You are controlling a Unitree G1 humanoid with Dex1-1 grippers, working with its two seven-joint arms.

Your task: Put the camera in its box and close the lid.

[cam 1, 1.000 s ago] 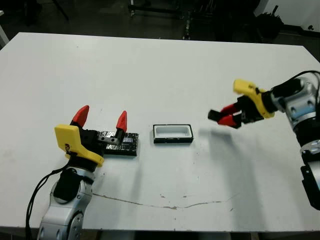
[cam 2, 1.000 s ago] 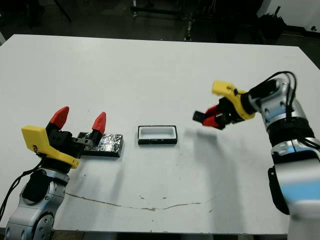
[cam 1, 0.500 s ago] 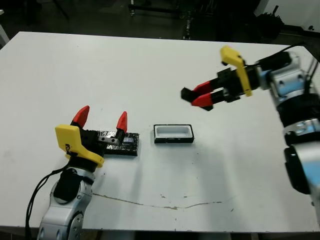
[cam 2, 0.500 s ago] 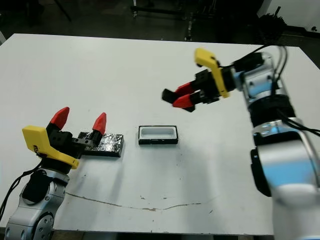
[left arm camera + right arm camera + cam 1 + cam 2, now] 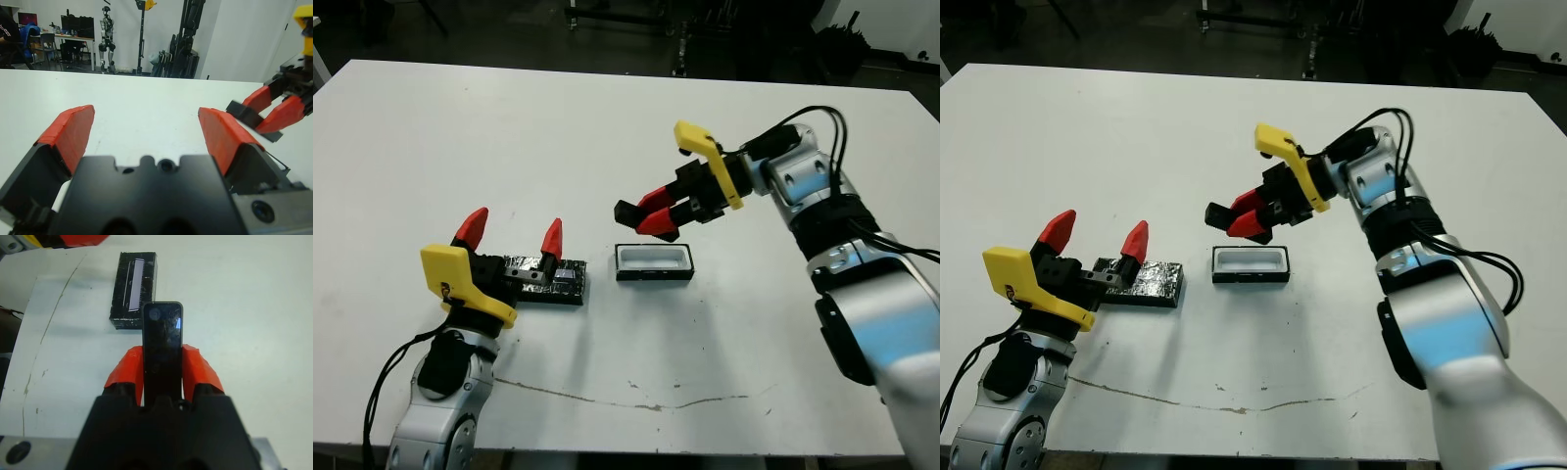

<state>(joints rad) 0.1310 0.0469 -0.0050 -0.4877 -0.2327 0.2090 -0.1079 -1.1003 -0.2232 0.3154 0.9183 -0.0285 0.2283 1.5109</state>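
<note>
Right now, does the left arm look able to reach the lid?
Probably yes. The left gripper is open, and the lid lies flat on the table just ahead of its fingers, with nothing on top. The right gripper, shut on the camera, is off above the box.

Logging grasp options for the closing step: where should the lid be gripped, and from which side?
Grip the lid across its two long edges, coming straight down from above. It lies flat on the table as a thin slab, so only its edges offer hold. The open left gripper already sits at its left end; the right gripper holds the camera.
</note>
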